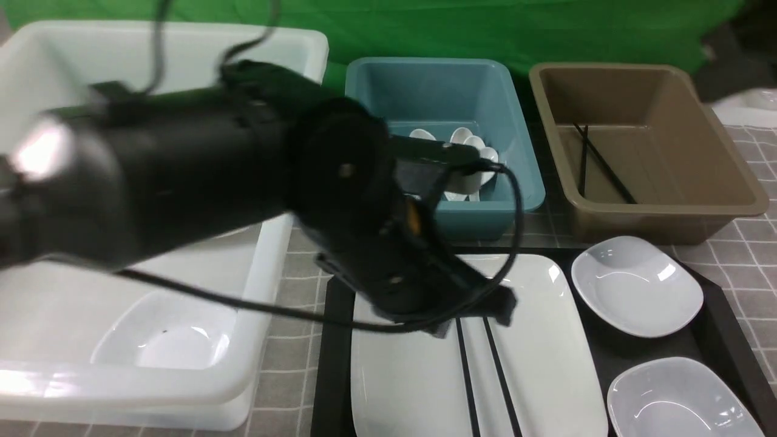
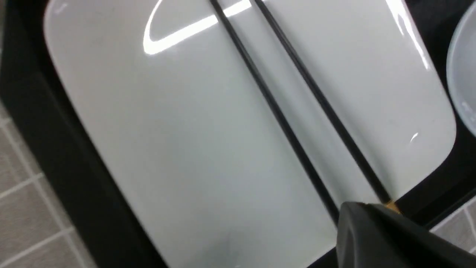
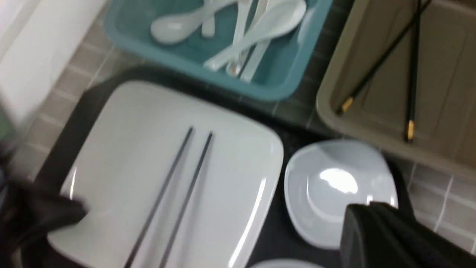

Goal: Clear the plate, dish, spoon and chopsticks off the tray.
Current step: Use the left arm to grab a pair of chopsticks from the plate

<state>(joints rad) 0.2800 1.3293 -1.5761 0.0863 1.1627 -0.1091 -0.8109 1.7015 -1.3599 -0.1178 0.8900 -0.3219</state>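
Spoons [image 1: 464, 142] are in the blue tub [image 1: 437, 91] at upper centre, but the tray [image 1: 335, 340] at lower centre still carries the plate [image 1: 407, 376], the chopsticks [image 1: 467, 376] on it and two small dishes [image 1: 637, 285] at right; both my left gripper [image 1: 481, 311] and right gripper [image 3: 362, 223] are closed, seemingly empty, my left arm [image 1: 182, 176] hiding the plate's far edge.

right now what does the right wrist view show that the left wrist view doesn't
Only the right wrist view: the blue tub with white spoons, and the brown tub holding another pair of black sticks. Only the left wrist view: a gold tip on one of the chopsticks at the plate edge. Both: the plate, the chopsticks lying on it, the tray beneath, part of a small dish.
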